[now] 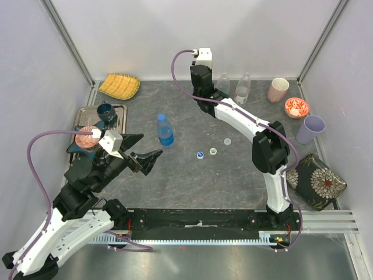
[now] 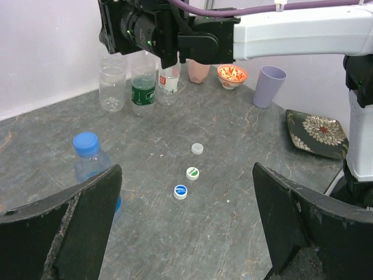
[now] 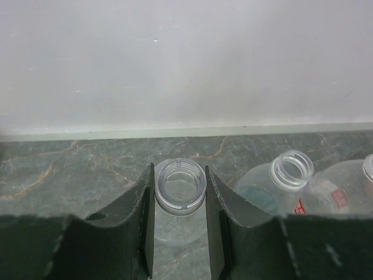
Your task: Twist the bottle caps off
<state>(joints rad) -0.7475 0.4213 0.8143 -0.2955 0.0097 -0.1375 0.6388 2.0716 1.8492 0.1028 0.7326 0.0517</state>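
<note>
My right gripper [image 3: 179,168] is shut on the open neck of a clear bottle [image 3: 180,188] at the back wall; it also shows in the left wrist view [image 2: 112,87]. In the top view the right wrist [image 1: 201,76] hides it. A green-label bottle [image 2: 143,88] and another clear bottle [image 2: 169,83] stand uncapped beside it. The blue-tinted bottle [image 1: 165,130] stands mid-table with its blue cap [image 2: 86,142] on. The plain white cap [image 1: 228,141], white-and-green cap [image 1: 213,151] and white-and-blue cap [image 1: 200,154] lie loose on the table. My left gripper [image 1: 145,150] is open and empty, left of them.
A pink cup [image 1: 278,89], a red bowl [image 1: 296,107], a purple cup [image 1: 310,129] and a floral pad [image 1: 315,181] stand at the right. A yellow plate [image 1: 119,86] and a metal tray [image 1: 119,108] with a dark cup [image 1: 106,111] are at the back left.
</note>
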